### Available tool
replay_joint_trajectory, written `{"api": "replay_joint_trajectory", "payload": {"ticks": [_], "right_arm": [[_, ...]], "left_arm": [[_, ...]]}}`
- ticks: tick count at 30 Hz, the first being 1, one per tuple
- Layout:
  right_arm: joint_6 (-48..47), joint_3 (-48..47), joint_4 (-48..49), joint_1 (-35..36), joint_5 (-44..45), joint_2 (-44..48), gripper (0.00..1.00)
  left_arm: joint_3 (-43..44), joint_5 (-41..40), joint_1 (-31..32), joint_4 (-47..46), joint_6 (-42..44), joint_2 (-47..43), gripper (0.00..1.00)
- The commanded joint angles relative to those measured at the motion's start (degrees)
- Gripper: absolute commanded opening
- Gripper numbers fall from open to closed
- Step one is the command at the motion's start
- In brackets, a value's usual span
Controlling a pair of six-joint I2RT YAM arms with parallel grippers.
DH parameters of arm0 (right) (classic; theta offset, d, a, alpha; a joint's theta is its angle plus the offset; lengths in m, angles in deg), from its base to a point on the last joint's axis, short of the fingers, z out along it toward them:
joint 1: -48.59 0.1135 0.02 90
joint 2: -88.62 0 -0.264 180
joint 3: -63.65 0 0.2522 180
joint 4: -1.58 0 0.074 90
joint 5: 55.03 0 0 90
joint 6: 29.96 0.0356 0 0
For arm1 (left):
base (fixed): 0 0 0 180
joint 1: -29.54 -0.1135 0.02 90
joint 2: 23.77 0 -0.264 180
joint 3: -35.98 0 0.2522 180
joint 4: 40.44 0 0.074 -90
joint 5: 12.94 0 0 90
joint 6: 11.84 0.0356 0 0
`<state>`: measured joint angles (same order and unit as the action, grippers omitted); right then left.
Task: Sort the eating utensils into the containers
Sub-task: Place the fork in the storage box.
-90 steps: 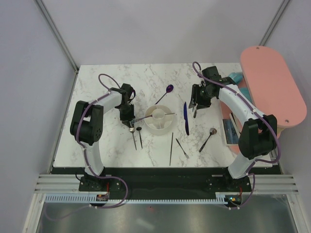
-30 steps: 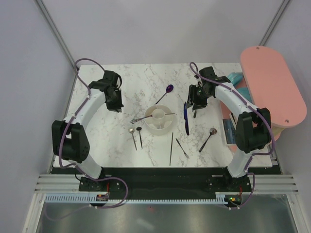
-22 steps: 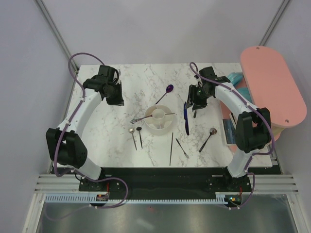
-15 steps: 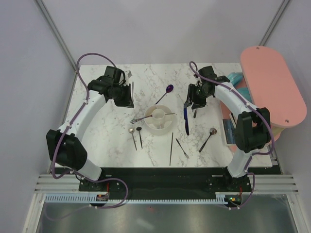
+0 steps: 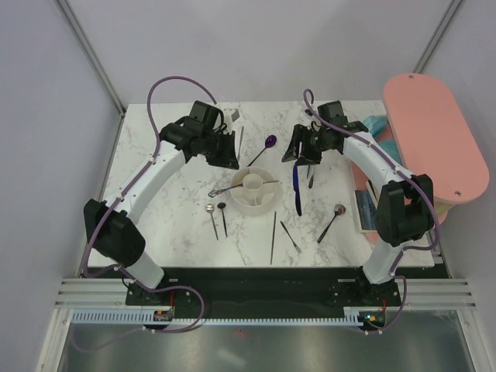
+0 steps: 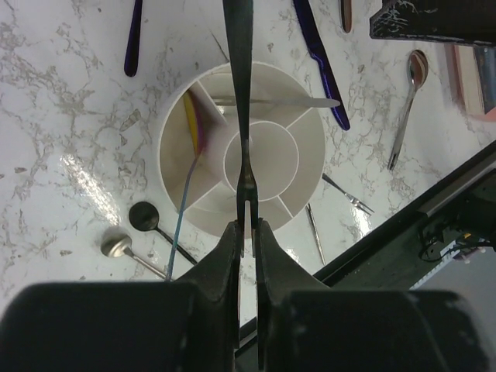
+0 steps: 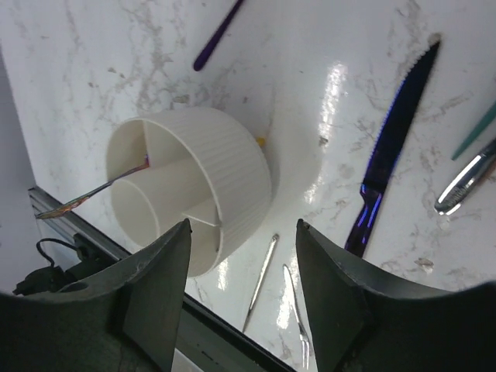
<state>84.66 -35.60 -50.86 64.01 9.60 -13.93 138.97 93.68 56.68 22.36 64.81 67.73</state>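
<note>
**Top view.** We find the left gripper (image 5: 229, 149) just beyond the far-left side of the white holder (image 5: 256, 206), with a slim utensil (image 5: 241, 139) in its jaws. The right gripper (image 5: 301, 151) hangs near the far end of the blue knife (image 5: 296, 190), which lies on the table just right of the holder.

**Left wrist view.** The jaws are clamped on the slim utensil (image 6: 242, 93), which is split like a fork at the gripped end. It runs across the holder (image 6: 275, 159), over the central cup. Two pieces sit in the ring sections.

**Right wrist view.** The fingers (image 7: 155, 287) stand apart with nothing between them. The knife (image 7: 387, 147) lies beside the holder (image 7: 225, 178).

**Assessment.** We judge delivery is in hand. The next move calls for bringing the open right gripper to the utensil, closing it there, then releasing the left.
</note>
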Motion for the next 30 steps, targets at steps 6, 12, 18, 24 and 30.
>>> {"api": "replay_joint_trajectory", "payload": {"ticks": [6,12,18,24,30], "right_arm": [[12.6,5.9,24.2,1.6,-14.3,7.4,0.70],[18.2,7.8,33.7,3.4,-14.2,6.7,0.71],[21.4,4.1,38.2,4.9,-13.7,3.9,0.73],[21.9,1.3,38.3,5.6,-13.1,2.9,0.73],[21.6,0.1,38.2,6.2,-12.1,1.1,0.72]], "left_arm": [[7.1,9.6,-0.2,-2.0,3.0,6.0,0.02],[9.2,16.6,-0.2,-2.4,2.1,8.0,0.02],[7.9,17.7,-0.2,-2.4,2.6,7.5,0.02],[6.5,17.6,-0.1,-2.3,2.8,7.2,0.02],[5.2,18.1,-0.1,-2.3,3.6,7.0,0.02]]}}
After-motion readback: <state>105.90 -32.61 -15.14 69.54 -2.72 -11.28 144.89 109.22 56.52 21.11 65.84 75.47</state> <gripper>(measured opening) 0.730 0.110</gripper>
